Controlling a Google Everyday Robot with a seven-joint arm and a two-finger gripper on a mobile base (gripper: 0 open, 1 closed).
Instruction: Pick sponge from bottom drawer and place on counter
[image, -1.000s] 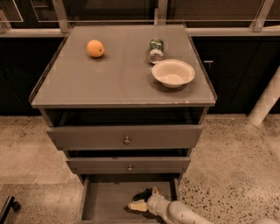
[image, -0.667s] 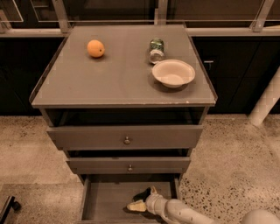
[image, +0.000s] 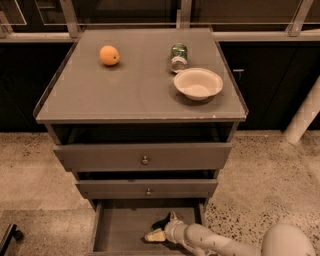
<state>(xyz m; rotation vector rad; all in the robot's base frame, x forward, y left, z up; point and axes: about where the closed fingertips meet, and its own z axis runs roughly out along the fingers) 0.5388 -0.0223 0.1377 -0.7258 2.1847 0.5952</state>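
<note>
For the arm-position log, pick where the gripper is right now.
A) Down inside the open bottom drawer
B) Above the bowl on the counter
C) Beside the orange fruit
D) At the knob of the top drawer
A: the gripper sits low inside the open bottom drawer, under the two knobbed drawers and far below the counter.

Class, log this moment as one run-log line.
hand: in bottom drawer | sponge: by hand, in drawer | counter: orange, jar, bowl
</note>
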